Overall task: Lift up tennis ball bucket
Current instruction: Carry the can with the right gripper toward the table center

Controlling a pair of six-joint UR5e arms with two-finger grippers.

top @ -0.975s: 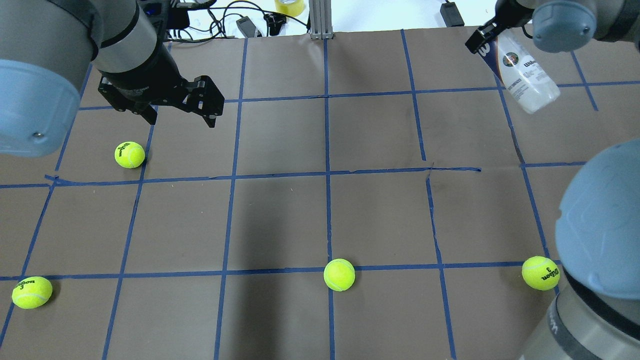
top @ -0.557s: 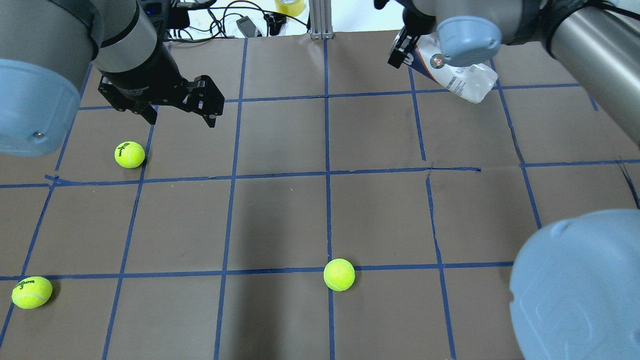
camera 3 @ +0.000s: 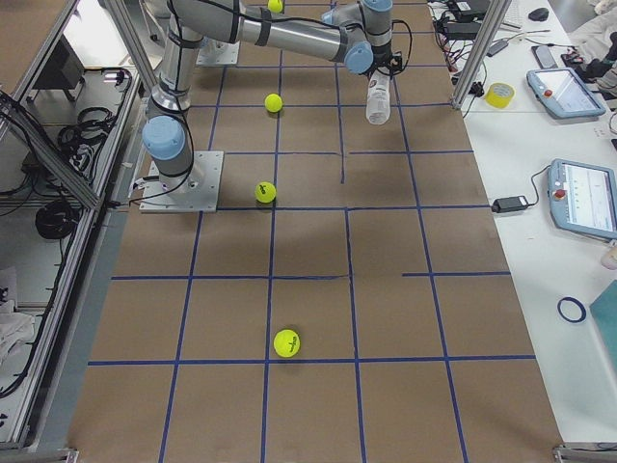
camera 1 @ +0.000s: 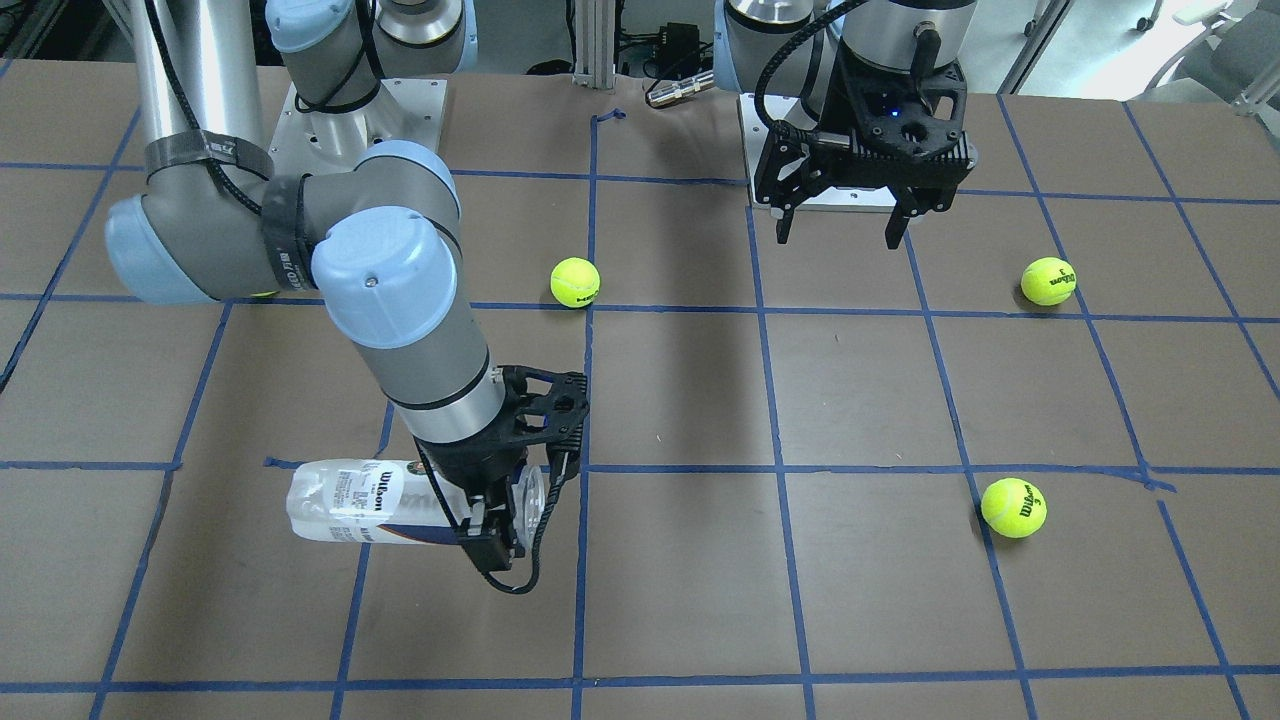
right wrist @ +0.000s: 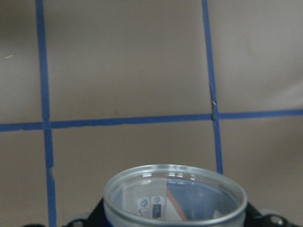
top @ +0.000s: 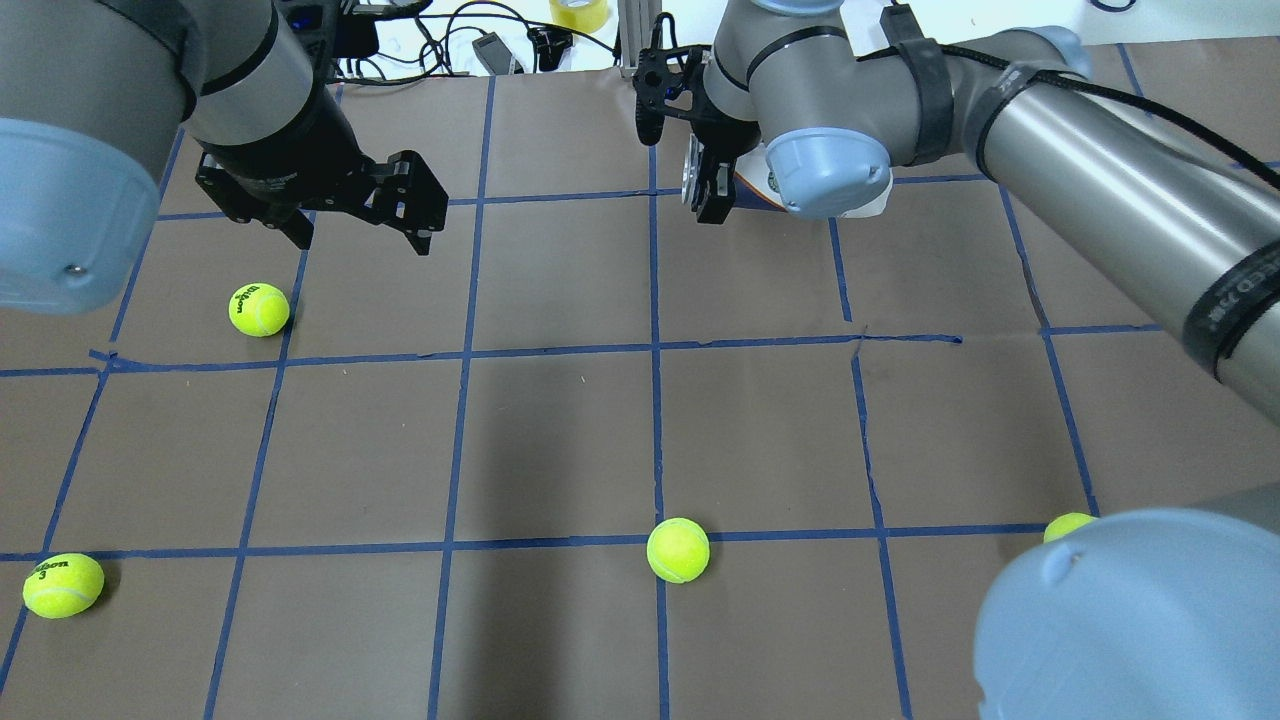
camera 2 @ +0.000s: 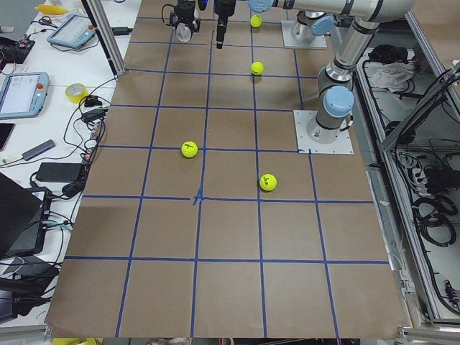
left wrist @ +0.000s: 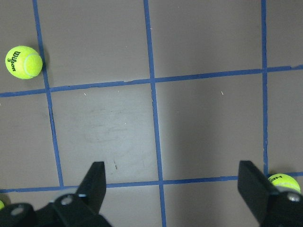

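Observation:
The tennis ball bucket is a clear can with a white and navy Wilson label. It is held lying sideways above the table near its far edge. My right gripper is shut on its open-rim end. In the overhead view the gripper shows while the wrist hides most of the can. The right wrist view shows the can's open rim with the table below. In the exterior right view the can is off the table. My left gripper is open and empty, fingers spread.
Several yellow-green tennis balls lie on the brown gridded table: one near my left gripper, one at the near left, one at the near middle, one half hidden by my right arm. Cables and a tape roll lie beyond the far edge.
My right arm has swung left in the overhead view, carrying the can from the far right corner to the far middle. The left arm and the balls have not moved.

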